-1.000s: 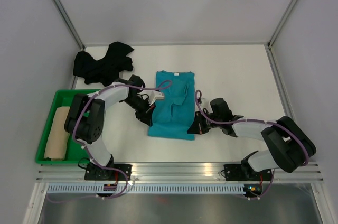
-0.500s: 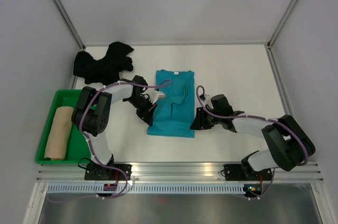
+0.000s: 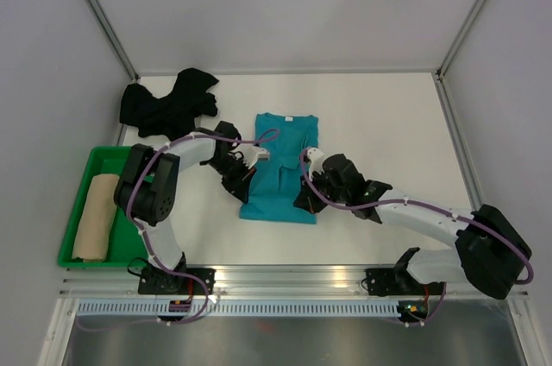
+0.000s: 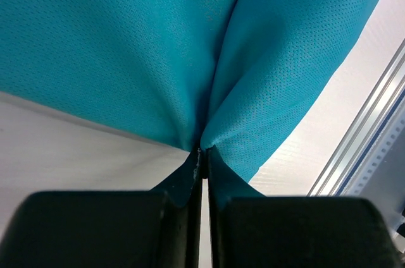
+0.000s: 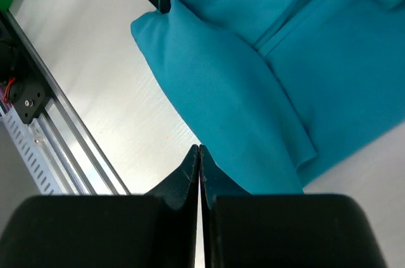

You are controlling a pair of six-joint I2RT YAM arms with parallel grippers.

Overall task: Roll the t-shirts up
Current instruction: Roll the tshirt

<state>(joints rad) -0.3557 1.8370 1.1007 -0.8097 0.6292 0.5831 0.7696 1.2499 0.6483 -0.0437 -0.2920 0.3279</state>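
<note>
Black t-shirt [image 3: 166, 107] crumpled far-left; tan roll [image 3: 93, 215] in tray [image 3: 112, 254].

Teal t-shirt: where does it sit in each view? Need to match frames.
Top external: teal t-shirt at centre of frame.
Left wrist: fills the upper frame, its edge pinched in the fingers.
Right wrist: upper right and centre.
Shared landmark: the aluminium rail, bottom in top external, right in left wrist, left in right wrist.

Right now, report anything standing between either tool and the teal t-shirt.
Nothing visible does. The left tool is shut on the left edge of the teal t-shirt, and the right tool is shut on nothing, above the t-shirt near its right edge.
</note>
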